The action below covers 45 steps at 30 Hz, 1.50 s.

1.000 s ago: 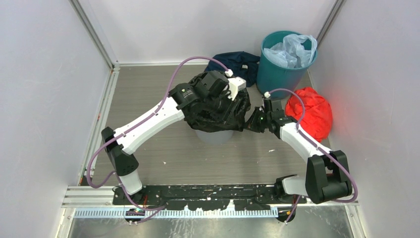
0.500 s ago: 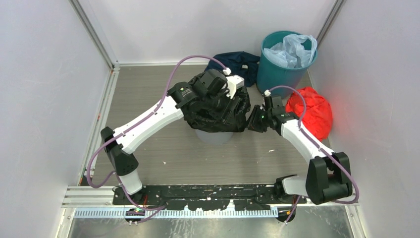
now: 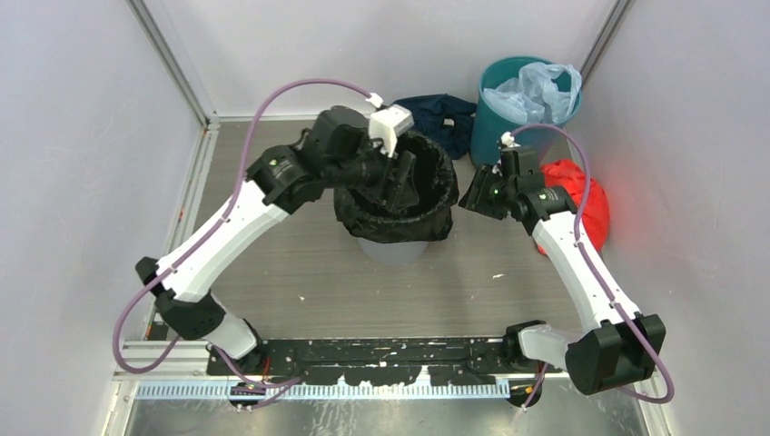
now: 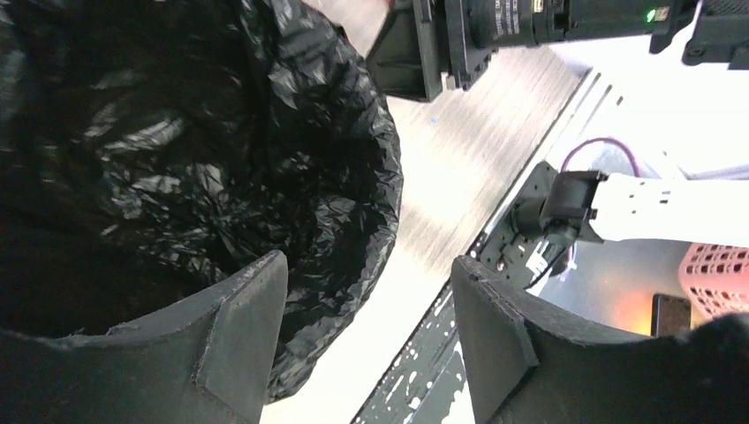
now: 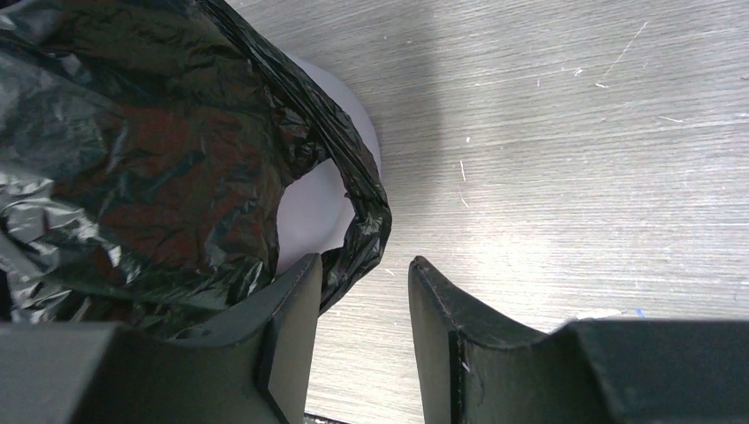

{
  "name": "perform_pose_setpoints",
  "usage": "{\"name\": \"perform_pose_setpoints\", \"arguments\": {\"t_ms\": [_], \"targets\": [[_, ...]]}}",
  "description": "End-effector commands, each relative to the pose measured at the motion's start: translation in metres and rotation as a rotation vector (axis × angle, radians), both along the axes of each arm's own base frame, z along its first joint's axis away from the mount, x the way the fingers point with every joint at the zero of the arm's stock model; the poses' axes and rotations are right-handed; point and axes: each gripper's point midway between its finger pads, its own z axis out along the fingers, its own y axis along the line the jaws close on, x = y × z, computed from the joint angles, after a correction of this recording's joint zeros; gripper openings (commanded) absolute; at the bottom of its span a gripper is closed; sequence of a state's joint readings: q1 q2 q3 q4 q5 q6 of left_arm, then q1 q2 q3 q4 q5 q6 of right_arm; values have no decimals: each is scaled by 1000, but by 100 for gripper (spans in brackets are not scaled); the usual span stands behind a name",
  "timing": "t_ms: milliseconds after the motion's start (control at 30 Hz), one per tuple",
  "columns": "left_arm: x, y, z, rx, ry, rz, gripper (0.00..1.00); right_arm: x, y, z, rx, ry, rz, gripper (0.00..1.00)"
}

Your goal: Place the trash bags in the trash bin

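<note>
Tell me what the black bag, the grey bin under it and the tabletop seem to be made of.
Black bag: thin plastic film, glossy, going by its fine crinkles and bright glints. Grey bin: likely moulded plastic, smooth and matte, with even colour and no seams showing. Tabletop: wood-grain look with fine scratches, perhaps laminate; the pictures leave that open.

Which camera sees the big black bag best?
The top camera: most of the black bag shows, open over the grey bin. The left wrist sees only its inside and rim, the right wrist only one crinkly side.
</note>
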State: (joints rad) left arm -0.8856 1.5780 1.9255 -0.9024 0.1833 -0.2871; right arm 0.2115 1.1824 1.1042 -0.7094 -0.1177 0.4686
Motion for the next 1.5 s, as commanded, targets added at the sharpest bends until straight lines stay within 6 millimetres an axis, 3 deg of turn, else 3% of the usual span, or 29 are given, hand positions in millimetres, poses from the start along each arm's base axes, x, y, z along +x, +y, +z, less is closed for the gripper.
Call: {"name": "perform_pose_setpoints", "arguments": {"t_ms": [0, 167, 500, 967, 1300, 1467], "targets": [[2, 27, 58, -138, -140, 53, 70, -1, -7, 35, -15, -75, -9, 47], [-2, 65, 71, -172, -187, 120, 73, -2, -5, 57, 5, -130, -5, 48], [-1, 127, 68, -164, -228, 284, 78, -4, -1, 99, 42, -212, 14, 49], [12, 176, 62, -127, -236, 468, 98, -19, 6, 125, 71, -257, 78, 51], [28, 199, 57, -81, -229, 575, 100, -31, 6, 144, 73, -305, 107, 52], [41, 208, 39, -66, -181, 621, 100, -31, 13, 160, 107, -330, 129, 52]]}}
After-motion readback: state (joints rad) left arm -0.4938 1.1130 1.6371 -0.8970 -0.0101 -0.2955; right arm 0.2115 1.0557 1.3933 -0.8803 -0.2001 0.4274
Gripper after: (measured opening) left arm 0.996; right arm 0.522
